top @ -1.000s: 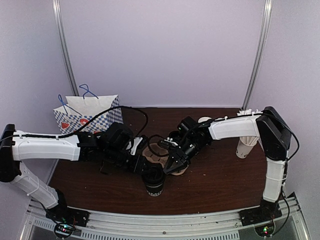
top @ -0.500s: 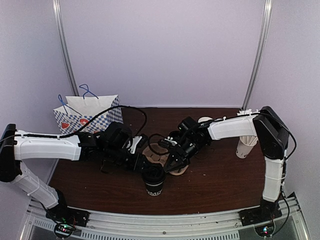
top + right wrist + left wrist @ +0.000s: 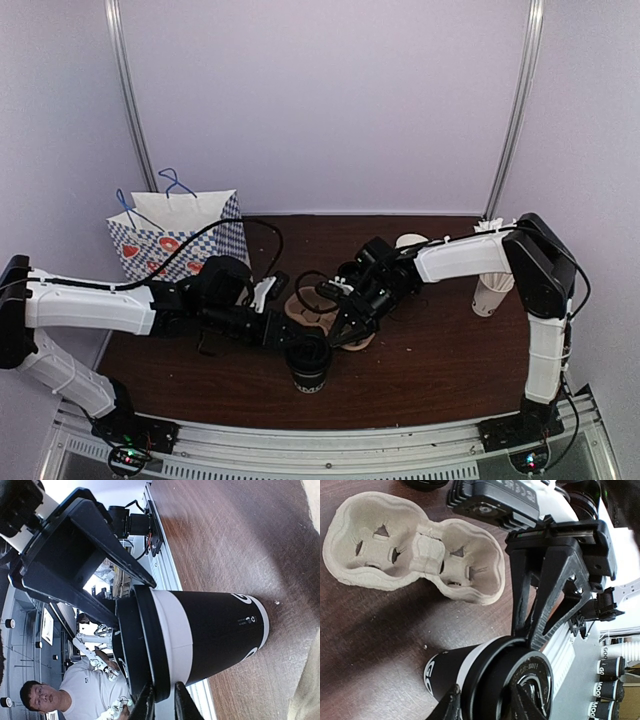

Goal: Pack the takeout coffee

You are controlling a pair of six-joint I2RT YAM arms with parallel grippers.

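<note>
The takeout coffee (image 3: 311, 368), a black cup with a white band and a black lid, stands upright on the dark wooden table near the front. My left gripper (image 3: 291, 341) comes in from the left; its fingertips (image 3: 451, 702) straddle the lid's rim. My right gripper (image 3: 336, 333) comes in from the right and pinches the lid's rim (image 3: 145, 645) between nearly closed fingers (image 3: 148, 703). It also shows in the left wrist view (image 3: 522, 632), touching the rim. The cup's body (image 3: 215, 627) rests on the table.
A pulp two-cup carrier (image 3: 322, 316) (image 3: 415, 555) lies just behind the coffee. A blue-checked paper bag (image 3: 175, 235) stands at the back left. A white cup of straws (image 3: 492, 285) is at the right. Stacked cups (image 3: 610, 690) show beyond the table's edge.
My left arm has sunk lower and drawn back a little to the left. The right gripper and the coffee stay almost where they were.
</note>
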